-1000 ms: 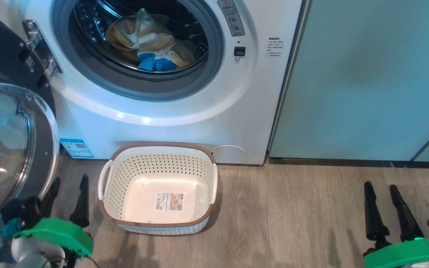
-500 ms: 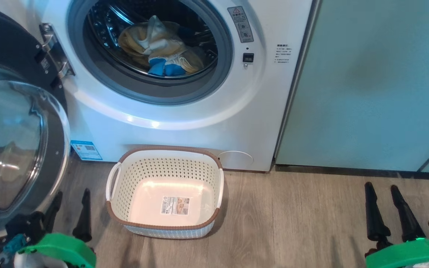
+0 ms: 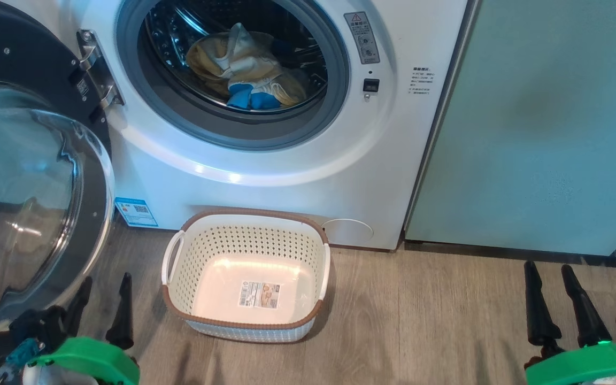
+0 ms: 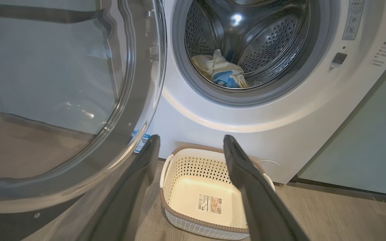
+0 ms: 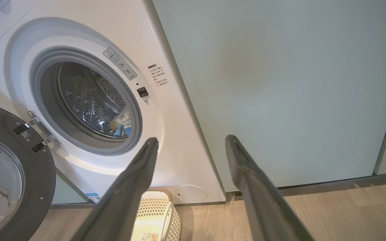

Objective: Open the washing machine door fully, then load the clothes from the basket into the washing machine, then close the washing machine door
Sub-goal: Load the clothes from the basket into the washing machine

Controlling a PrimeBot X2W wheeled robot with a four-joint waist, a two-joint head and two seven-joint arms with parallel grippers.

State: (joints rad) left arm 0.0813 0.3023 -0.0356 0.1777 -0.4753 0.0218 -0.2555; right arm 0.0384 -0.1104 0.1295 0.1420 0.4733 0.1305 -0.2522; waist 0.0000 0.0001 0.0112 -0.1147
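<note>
The small pale yellow and cream clothes with blue trim lie heaped in the steel drum of the big white front-loading washing machine, at 12 o'clock in the head view. The small cream perforated plastic basket with a brown rim stands bare on the wood-look floor at 6 o'clock, just before the machine. The large round glossy black door with its bulging glass bowl hangs wide open at 9 o'clock.

The left gripper, at 7 o'clock, has its jaws spread and holds nothing. The right gripper, at 5 o'clock, is likewise released.

Only the closing seems left. A push on the curved glass could slide off. The left fingers, just beside the door's lower rim, might catch it. If the blue-trimmed heap lies as near the grey gasket as it looks, cloth could be pinched. Whether the door would clear the basket, I cannot tell.

Against a second ago, machine, door and basket all sit further toward 4 o'clock, so the camera has turned. Nothing itself has moved, and both grippers are as wide as before.
</note>
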